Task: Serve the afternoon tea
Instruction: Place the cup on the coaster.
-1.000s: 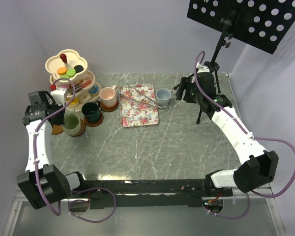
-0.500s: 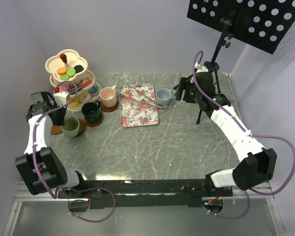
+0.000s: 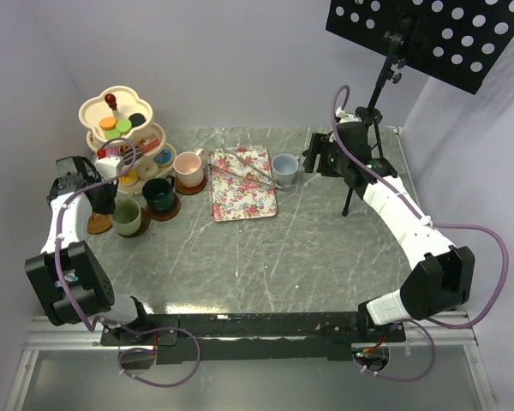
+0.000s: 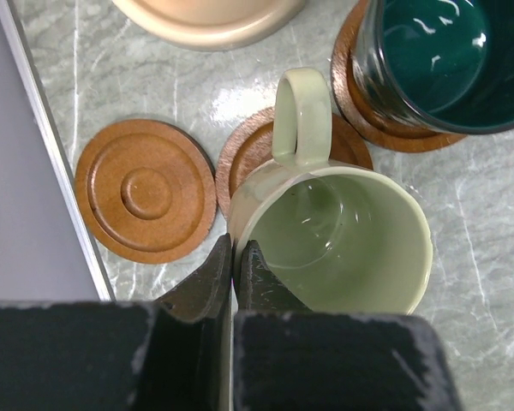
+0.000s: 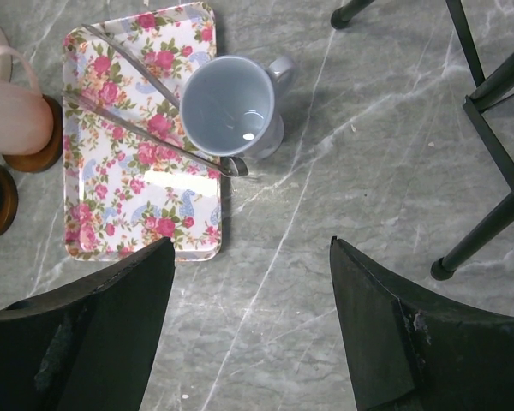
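Observation:
My left gripper (image 4: 236, 248) is shut on the near rim of the light green mug (image 4: 338, 235), one finger inside and one outside. The mug is over a brown saucer (image 4: 240, 154); I cannot tell whether it rests on it. An empty saucer (image 4: 146, 190) lies to its left. The dark green mug (image 4: 437, 60) stands on its saucer nearby. In the top view the cream stand (image 3: 120, 128) holds cakes, and the pink mug (image 3: 188, 165) sits on a saucer. My right gripper (image 5: 253, 257) is open above bare table, short of the light blue mug (image 5: 227, 107).
The floral tray (image 5: 111, 171) lies left of the light blue mug with metal tongs (image 5: 146, 94) across it. Black tripod legs (image 5: 488, 128) of a music stand are at the right arm's far side. The left wall runs close beside the empty saucer.
My left arm's elbow has swung back and left while its gripper stayed at the light green mug. My right arm has shifted slightly toward the back.

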Available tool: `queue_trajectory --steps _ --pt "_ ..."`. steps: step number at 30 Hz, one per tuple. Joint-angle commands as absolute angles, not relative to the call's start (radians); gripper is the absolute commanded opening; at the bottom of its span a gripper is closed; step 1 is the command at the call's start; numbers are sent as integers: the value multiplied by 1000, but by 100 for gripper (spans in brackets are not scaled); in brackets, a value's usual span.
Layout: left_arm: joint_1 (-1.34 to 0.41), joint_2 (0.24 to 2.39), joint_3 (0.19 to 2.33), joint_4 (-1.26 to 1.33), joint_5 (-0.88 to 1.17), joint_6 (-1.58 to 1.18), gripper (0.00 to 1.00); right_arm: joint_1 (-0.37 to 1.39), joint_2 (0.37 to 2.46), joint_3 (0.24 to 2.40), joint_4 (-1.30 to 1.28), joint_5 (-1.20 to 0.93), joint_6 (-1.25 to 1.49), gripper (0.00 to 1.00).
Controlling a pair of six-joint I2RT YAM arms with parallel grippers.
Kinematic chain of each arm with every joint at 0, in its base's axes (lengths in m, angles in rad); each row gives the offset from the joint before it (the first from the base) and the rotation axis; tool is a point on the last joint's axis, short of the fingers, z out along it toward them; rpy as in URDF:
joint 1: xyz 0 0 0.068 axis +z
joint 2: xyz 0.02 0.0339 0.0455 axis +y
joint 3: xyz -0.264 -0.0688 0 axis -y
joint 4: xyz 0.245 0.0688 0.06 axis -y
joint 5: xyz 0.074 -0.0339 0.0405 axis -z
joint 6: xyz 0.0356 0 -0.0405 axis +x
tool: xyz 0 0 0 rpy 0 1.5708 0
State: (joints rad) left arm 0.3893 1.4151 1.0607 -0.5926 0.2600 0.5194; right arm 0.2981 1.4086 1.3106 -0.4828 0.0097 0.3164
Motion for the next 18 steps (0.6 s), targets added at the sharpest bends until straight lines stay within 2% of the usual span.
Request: queue_trajectory --steps 1,15,17,18 --pt "393 1410 1072 -496 296 537 1 285 1424 1364 -460 5 304 80" --pt "391 1460 1074 -471 354 492 2 278 1427 1358 -460 5 296 80" --pt "391 1463 1063 -462 338 495 4 276 1427 1358 -460 5 293 80" --pt "391 1465 1058 -454 324 492 9 275 1427 1359 -462 6 291 80"
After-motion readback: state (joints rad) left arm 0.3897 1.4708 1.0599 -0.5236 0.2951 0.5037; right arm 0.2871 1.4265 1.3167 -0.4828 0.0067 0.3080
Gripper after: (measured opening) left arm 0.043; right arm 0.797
